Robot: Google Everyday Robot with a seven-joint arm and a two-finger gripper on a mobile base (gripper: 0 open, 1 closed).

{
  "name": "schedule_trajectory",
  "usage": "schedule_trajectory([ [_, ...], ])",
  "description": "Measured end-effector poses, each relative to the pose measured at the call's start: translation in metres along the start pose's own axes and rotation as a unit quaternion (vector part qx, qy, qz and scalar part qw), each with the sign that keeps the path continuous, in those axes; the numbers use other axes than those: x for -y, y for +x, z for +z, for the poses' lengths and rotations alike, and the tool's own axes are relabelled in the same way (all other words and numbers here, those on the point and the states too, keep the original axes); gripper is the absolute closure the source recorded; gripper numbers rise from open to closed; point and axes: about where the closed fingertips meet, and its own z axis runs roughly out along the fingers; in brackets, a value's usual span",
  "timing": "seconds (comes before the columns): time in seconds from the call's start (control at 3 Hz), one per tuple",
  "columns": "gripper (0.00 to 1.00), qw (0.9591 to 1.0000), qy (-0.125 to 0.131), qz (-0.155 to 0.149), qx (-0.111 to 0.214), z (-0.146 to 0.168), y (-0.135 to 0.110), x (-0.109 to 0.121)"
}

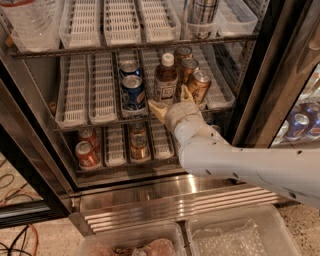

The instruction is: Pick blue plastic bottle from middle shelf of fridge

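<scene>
The blue plastic bottle [164,79], dark liquid with a white cap and pale label, stands upright on the middle shelf [90,123] of the fridge [257,85]. Blue cans [132,91] stand to its left and gold-brown cans [198,85] to its right. My gripper [171,101] is open at the shelf's front edge, right at the bottle's base. One tan finger [156,108] lies in front of the bottle's lower left and the other [186,93] between the bottle and the gold-brown cans. My white arm reaches in from the lower right.
Red-orange cans [86,153] stand on the rack below. A tall silver can [202,15] and a clear container [30,22] sit on the rack above. The ribbed steel base [165,202], clear bins [235,235] and floor cables [15,242] lie below. More cans [300,125] show behind glass at right.
</scene>
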Motion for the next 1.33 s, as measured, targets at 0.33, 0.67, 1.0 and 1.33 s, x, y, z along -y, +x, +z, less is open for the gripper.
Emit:
schedule_trajectory([
  [0.33,0.31,0.9997,0.009,0.017,0.012,0.008,-0.008,0.005],
  [0.67,0.31,0.9994,0.009,0.026,0.019,0.013,-0.012,0.003],
  [1.0,0.50,0.9990,-0.001,0.040,0.019,0.014,-0.009,-0.010],
  [1.33,0.73,0.9987,-0.011,0.047,0.016,0.012,-0.003,-0.020],
])
